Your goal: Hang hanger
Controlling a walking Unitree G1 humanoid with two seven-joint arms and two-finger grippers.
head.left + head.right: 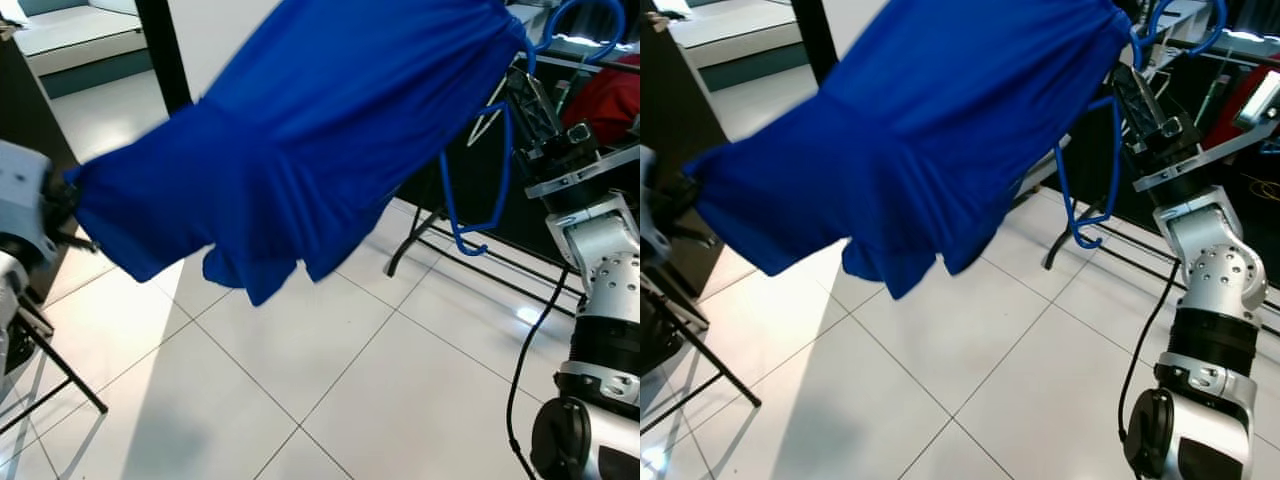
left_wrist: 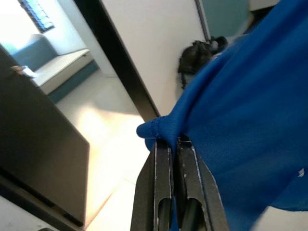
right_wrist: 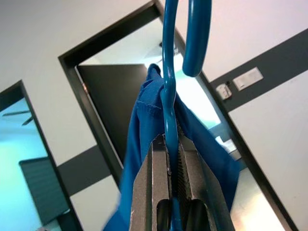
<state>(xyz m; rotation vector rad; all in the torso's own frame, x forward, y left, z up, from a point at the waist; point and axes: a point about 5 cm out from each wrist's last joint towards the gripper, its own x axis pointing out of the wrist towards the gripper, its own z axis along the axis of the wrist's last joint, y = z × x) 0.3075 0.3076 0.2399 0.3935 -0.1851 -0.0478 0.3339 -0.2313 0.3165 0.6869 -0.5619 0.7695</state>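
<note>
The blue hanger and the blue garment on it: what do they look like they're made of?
The hanger looks like plastic or plastic-coated wire: thin, round, smooth and glossy, with highlights along its curve. The garment looks like a soft, thin, matte fabric, perhaps a sports knit: it drapes, folds and bunches where the left gripper pinches it. The right gripper clamps the hanger.

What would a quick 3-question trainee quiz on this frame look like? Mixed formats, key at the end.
1. True or false: the right gripper is shut on the blue hanger.
2. What does the left gripper hold?
A) the hanger's hook
B) an edge of the blue garment
C) nothing
3. Fill in: the garment is stretched in the air above the white ____ floor.

Key
1. True: in the right wrist view the hanger's wire runs between the closed fingers.
2. B: the left wrist view shows bunched fabric pinched at the fingertips.
3. tiled
</note>
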